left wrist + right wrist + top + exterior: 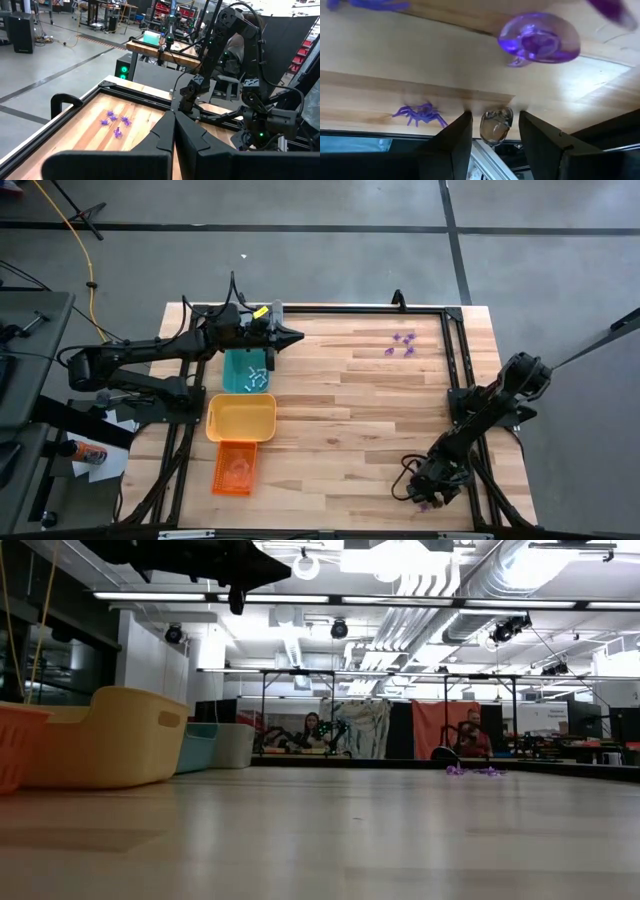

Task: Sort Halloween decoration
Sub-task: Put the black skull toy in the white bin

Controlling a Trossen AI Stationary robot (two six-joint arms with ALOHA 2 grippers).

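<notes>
**Tiny trinkets, delicate pinch**

Right gripper [492,137], parted, brackets a clear trinket [496,125] at the table's near right corner. Purple spiders [402,344] lie far right. Light, slippery plastic; pinch the body. Left gripper [174,131], clenched, hovers just past the teal tray's far end.

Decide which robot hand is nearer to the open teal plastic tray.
Left. The left hand hovers beside the teal plastic tray, just past its far end; the right hand is across the table at the near right corner.
</notes>
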